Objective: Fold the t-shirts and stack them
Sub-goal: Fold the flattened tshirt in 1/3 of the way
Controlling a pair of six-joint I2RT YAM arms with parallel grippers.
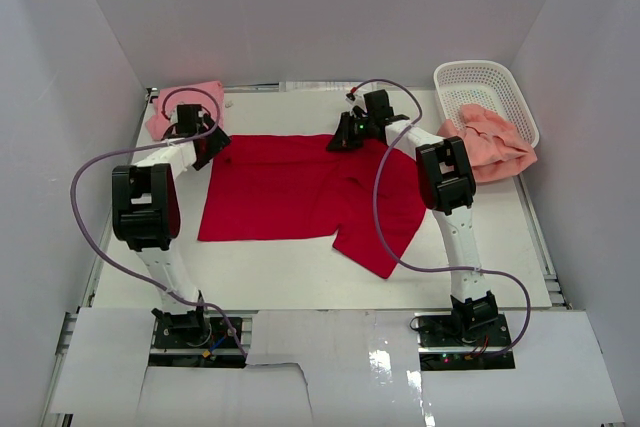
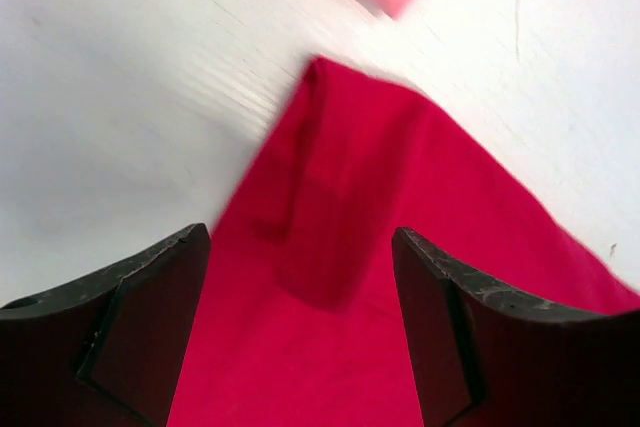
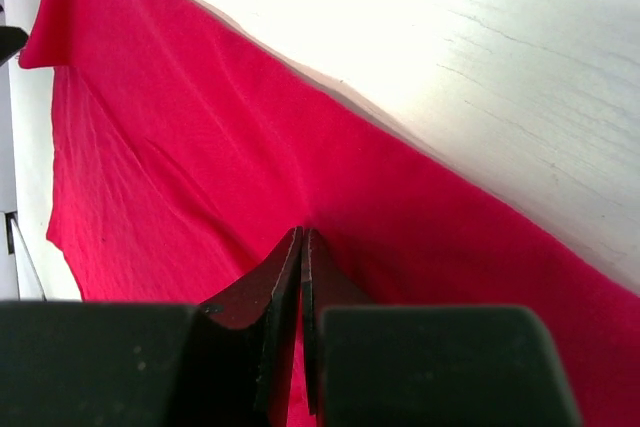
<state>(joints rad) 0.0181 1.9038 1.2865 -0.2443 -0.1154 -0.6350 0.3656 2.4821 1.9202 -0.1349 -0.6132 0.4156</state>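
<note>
Red t-shirt (image 1: 280,197) lies spread under both claws, a corner just below your wide-open left claw (image 2: 300,242) and its edge pinched in your right claw (image 3: 302,239), so lift that edge low and carry it over evenly, without dragging.

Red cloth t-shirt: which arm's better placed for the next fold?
Right, probably: right fingers are shut, pinching the red cloth t-shirt near its far edge; left fingers stand open, empty.
</note>
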